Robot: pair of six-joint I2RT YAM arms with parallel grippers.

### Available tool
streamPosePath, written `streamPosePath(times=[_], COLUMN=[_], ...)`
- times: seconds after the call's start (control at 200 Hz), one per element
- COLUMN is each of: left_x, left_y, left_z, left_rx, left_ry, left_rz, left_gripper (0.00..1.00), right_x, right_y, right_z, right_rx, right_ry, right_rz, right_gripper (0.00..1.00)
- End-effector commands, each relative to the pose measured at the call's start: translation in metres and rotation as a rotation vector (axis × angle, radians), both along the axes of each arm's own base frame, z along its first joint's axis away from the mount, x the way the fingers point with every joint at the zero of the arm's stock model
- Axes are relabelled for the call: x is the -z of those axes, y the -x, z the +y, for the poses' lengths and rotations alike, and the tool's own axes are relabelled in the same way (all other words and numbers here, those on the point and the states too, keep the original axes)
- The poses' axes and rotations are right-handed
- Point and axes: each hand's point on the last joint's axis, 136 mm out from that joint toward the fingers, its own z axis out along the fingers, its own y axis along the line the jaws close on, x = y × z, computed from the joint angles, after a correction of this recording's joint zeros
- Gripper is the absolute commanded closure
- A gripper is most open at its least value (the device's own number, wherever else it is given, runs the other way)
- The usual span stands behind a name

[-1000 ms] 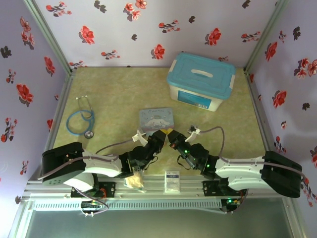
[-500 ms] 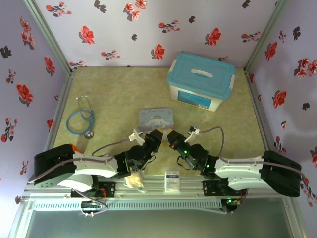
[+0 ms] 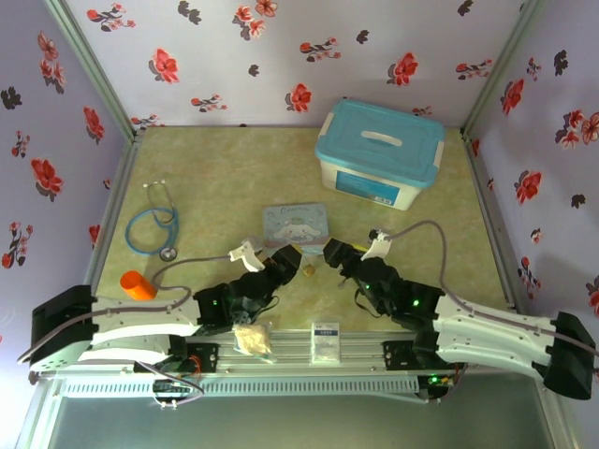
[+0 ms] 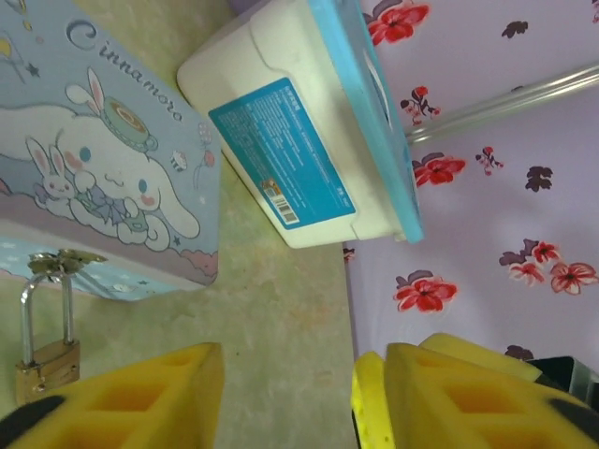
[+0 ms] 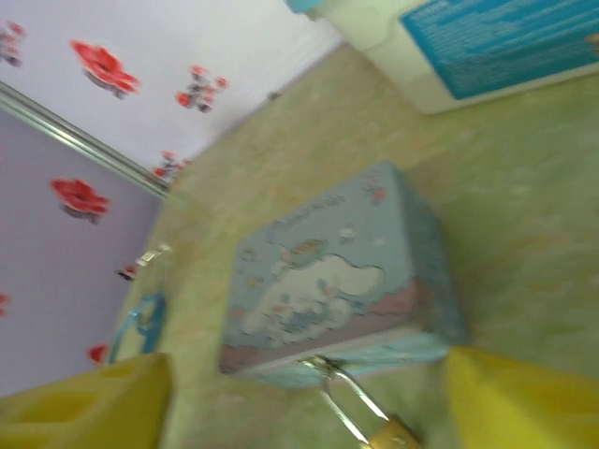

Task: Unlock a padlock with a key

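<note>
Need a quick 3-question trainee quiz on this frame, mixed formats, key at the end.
1. True or false: the left gripper is clamped on the padlock.
2. The padlock's shackle meets which item? A) cartoon tin B) lidded box C) stethoscope
3. How do the jaws of the right gripper stand?
Key: 1 false; 2 A; 3 open, gripping nothing.

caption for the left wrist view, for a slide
Left gripper open above the table, brass padlock hooked through the cartoon tin's hasp.
</note>
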Motion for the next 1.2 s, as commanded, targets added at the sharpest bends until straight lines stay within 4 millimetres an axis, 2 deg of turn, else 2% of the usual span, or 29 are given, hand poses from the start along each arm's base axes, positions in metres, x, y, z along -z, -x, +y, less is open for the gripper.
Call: streamPosePath(times=[0.0,0.065,0.175,0.265,0.355,0.565,0.65,1.005,1.105,1.195], left_x=[0.008,0.000,-0.011,-0.013,-0.010,0.004,0.007,0.006,0.009,0.012], left_y=[-0.001,0.000,0.001,0.001,0.002,0.004,0.005,0.002,0.001,0.000], left_z=[0.011,0.010,0.004,0.001,-0.003,-0.006,-0.003,0.006,0.007,0.009], left_rx=[0.032,0.061,0.104,0.117,0.125,0.139,0.136,0.108,0.102,0.094], left_ry=[-0.219,-0.297,-0.398,-0.404,-0.393,-0.358,-0.346,-0.331,-0.321,-0.310], left_rz=[-0.082,-0.104,-0.134,-0.141,-0.135,-0.099,-0.095,-0.106,-0.100,-0.092], left_gripper=[0.46,0.44,0.40,0.40,0.40,0.40,0.40,0.39,0.39,0.39], right_x=[0.075,0.086,0.104,0.120,0.132,0.150,0.158,0.168,0.169,0.166], right_y=[0.022,0.028,0.032,0.032,0.031,0.031,0.032,0.040,0.040,0.040], right_z=[-0.052,-0.050,-0.040,-0.031,-0.018,0.005,0.011,0.001,-0.010,-0.018], right_rx=[-0.021,-0.055,-0.083,-0.095,-0.120,-0.144,-0.155,-0.141,-0.118,-0.113], right_ry=[0.368,0.355,0.324,0.364,0.444,0.572,0.581,0.699,0.739,0.793], right_rz=[0.228,0.279,0.334,0.398,0.440,0.464,0.474,0.486,0.492,0.491], right_gripper=[0.06,0.15,0.18,0.24,0.35,0.43,0.51,0.76,0.84,0.85])
